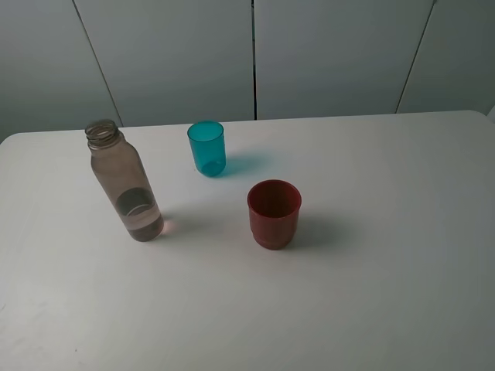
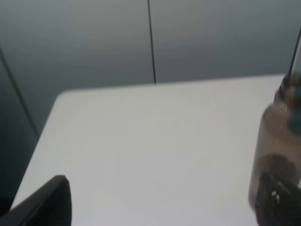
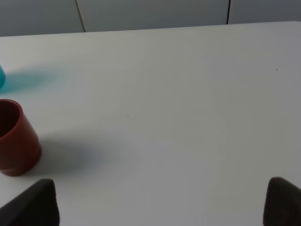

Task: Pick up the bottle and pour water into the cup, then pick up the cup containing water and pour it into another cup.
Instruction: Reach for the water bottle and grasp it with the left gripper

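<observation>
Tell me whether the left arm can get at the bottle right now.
Probably yes. The bottle stands upright close by its wide-open jaws, nothing between them; the teal cup and the red cup stand apart, farther right on the table.

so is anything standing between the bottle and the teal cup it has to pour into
Nothing visible: only bare table lies between the bottle and the teal cup. The red cup stands off that line, nearer the camera.

Surface (image 1: 371, 294): white, plain | standing upright on it: bottle (image 1: 124, 185) left, teal cup (image 1: 206, 148) behind, red cup (image 1: 274, 214) centre | none touching
</observation>
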